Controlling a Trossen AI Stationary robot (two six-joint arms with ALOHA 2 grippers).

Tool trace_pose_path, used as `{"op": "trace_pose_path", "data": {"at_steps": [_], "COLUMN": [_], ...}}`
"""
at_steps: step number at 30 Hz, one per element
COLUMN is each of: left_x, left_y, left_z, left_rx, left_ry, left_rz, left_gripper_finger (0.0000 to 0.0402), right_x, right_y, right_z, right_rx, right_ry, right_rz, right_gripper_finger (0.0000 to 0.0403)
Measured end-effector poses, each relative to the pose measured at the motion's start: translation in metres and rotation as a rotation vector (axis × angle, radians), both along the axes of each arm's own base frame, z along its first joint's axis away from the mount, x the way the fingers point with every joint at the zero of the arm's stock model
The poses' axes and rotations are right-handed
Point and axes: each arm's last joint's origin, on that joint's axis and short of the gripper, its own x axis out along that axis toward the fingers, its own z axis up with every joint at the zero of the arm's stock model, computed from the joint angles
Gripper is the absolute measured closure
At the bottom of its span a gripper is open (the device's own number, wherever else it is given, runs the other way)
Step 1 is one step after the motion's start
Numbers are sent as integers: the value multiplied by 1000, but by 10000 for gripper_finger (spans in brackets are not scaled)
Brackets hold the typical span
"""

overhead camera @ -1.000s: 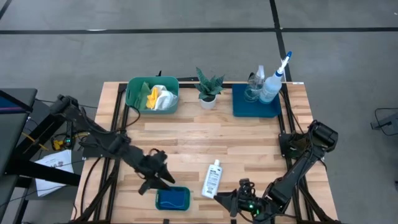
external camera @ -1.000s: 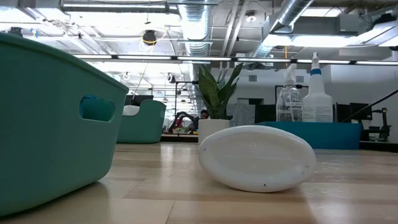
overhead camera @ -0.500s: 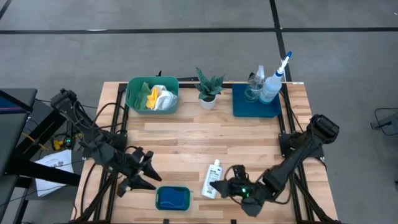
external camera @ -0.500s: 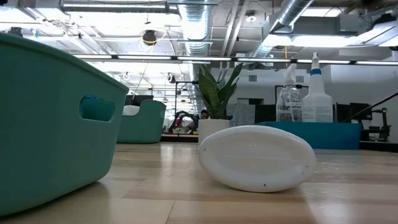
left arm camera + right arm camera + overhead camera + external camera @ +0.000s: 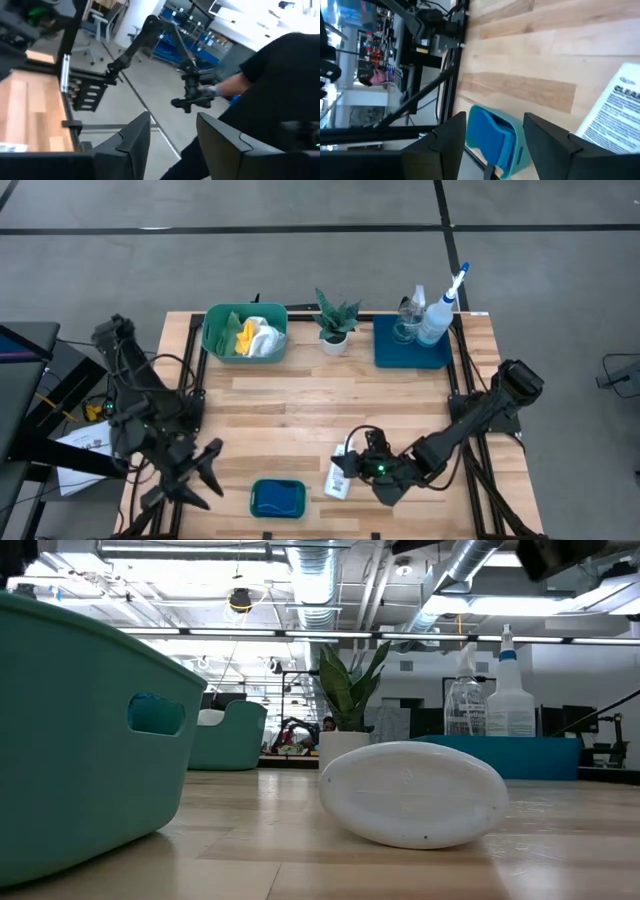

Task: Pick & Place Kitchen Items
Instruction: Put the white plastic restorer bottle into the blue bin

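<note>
My right gripper (image 5: 343, 467) sits low in the frame, just right of centre, at the small white bottle (image 5: 340, 472) lying flat on the table (image 5: 300, 400); fingers spread, a clear gap showing in the right wrist view, nothing pinched; the bottle's label (image 5: 620, 120) sits at that view's right edge, off the line between the fingers, with the near green tub (image 5: 495, 140) and its blue sponge showing through the gap instead.

My left gripper (image 5: 205, 470) hangs at lower left, high over the table's left margin; fingers apart, holding nothing; its wrist view looks out into the room.

Other items: cloths in the far green tub (image 5: 245, 332), upper left of centre; two spray bottles (image 5: 428, 315) standing on the dark blue tray (image 5: 410, 345), upper right; potted plant (image 5: 333, 325) between them.

Risks, as I judge them: the bottle is rounded and on its side; if I close while off-centre it may roll or skid from the fingers, or get shoved toward the near tub (image 5: 277, 498) just beside it; a grip on the label end alone could let it swing and drop on the lift; my arm reaches in over the table's right side, so a hasty lift might clip the frame.

Against a second ago: my right gripper has come up from the bottom edge to the bottle and narrowed a little; my left has pulled back from beside the near tub, out toward lower left; bottle, tubs and tray unmoved.
</note>
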Motion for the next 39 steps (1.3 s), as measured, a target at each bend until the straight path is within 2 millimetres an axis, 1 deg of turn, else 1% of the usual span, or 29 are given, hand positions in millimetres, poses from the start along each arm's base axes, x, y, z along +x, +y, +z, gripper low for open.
{"op": "trace_pose_path", "data": {"at_steps": [3, 7, 10, 13, 16, 20, 22, 26, 29, 31, 33, 36, 38, 39], "left_x": [-14, -28, -31, -31, -30, -31, -31, -30, -21, -16, -11, -6, -7, -8], "left_y": [6, 25, 41, 60, 82, 109, 118, 132, 136, 136, 135, 134, 134, 135], "left_z": [2, 2, 5, 9, 11, 13, 11, -9, -33, -49, -68, -101, -115, -117], "left_rx": [49, 173, 277, 355, 396, 377, 377, 337, 295, 263, 270, 300, 299, 290], "left_ry": [0, -16, -63, -107, -117, -116, -151, -207, -260, -315, -333, -276, -282, -311], "left_rz": [50, 183, 287, 337, 355, 385, 360, 347, 310, 257, 210, 161, 119, 109], "left_gripper_finger": [265, 302, 334, 367, 394, 395, 395, 400, 400, 399, 399, 399, 399, 399], "right_x": [4, 8, 12, 16, 21, 30, 35, 45, 47, 47, 45, 43, 42, 41], "right_y": [-5, -11, -16, -22, -31, -46, -56, -70, -75, -75, -73, -70, -67, -66], "right_z": [1, 1, 2, 2, 2, 1, 1, 4, 4, 4, 5, 4, 6, 8], "right_rx": [-6, 2, 24, 27, 26, 53, 51, 68, 99, 135, 153, 163, 143, 133], "right_ry": [-5, -13, -23, -25, -21, 13, 29, -5, -18, -39, -70, -121, -162, -183], "right_rz": [-15, -37, -63, -83, -100, -80, -70, -82, -115, -158, -216, -309, -371, -392], "right_gripper_finger": [213, 213, 213, 213, 213, 213, 214, 214, 215, 217, 220, 228, 235, 238]}}
